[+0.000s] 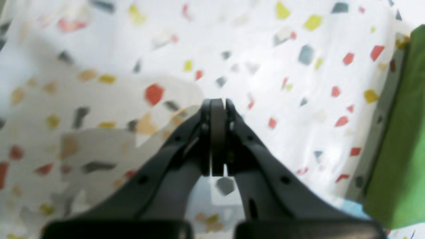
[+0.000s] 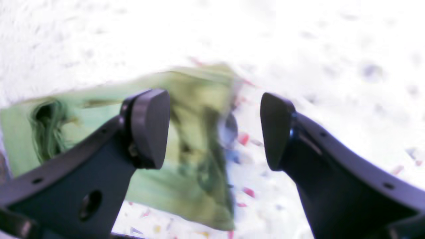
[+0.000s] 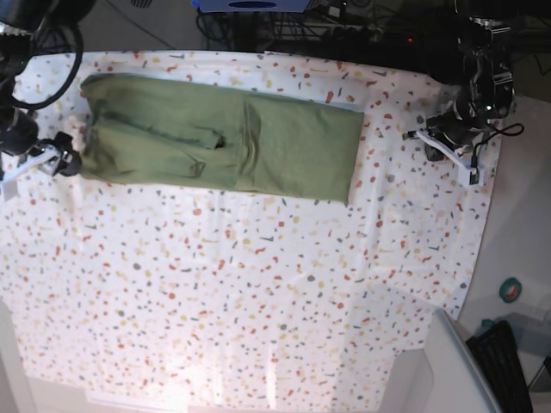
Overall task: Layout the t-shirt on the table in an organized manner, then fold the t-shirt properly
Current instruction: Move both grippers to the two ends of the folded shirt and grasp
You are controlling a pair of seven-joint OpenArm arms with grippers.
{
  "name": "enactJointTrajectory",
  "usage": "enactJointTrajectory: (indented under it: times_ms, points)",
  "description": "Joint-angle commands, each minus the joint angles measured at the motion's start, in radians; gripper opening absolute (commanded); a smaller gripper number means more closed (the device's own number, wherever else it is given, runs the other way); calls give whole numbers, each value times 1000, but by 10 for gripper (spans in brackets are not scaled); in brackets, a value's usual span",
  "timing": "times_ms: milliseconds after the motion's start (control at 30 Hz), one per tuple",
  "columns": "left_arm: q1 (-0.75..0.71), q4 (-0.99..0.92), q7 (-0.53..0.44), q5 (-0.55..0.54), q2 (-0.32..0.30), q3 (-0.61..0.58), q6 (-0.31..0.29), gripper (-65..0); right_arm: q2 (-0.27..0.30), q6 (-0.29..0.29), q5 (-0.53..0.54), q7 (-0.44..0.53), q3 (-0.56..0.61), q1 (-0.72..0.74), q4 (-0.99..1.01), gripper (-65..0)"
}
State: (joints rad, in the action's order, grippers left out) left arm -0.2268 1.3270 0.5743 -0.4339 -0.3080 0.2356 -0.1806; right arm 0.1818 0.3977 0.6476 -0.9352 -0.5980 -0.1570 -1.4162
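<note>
A green t-shirt [image 3: 224,142] lies along the far side of the table [image 3: 258,292], folded lengthwise into a long band w/ its sleeves tucked in, one end near the table's edge on the base view's left and the other end past the middle. The flecked white cloth in front of it is bare.

The right gripper [image 2: 214,129] sits at the shirt's end on the base view's left, jaws spread wide w/ nothing between them; in the right wrist view the blurred shirt edge [image 2: 196,139] lies below and behind the gap, and one finger [image 2: 151,127] stands over the fabric while the other is over the table cloth.

The left gripper [image 1: 217,139] is well apart from the shirt, near the table's edge on the base view's right, pads pressed together and holding nothing. In the left wrist view a strip of the green fabric [image 1: 398,149] shows at the frame's right edge.
</note>
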Motion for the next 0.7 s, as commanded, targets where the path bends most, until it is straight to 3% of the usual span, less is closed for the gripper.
enactJointTrajectory:
  times_ms: [0,167,300,500,667]
  points:
    - [17,1,-23,-3,-12,-12,0,-650,22,31,21,3,-7,18,16,-239]
    - [76,-54,-23,-3,-12,-80,0,-650,28,100,21,3,-6,27,116,-243]
    - [91,-56,-23,-3,0,-123,0,-650,26,111,21,6,8,26,174,-245]
    - [91,-57,-23,-3,53,-132,0,-650,26,112,27,61,128,10,203,-245]
    - [91,-59,-23,-1,71,-134,0,-650,-5,112,28,60,155,9,203,-245]
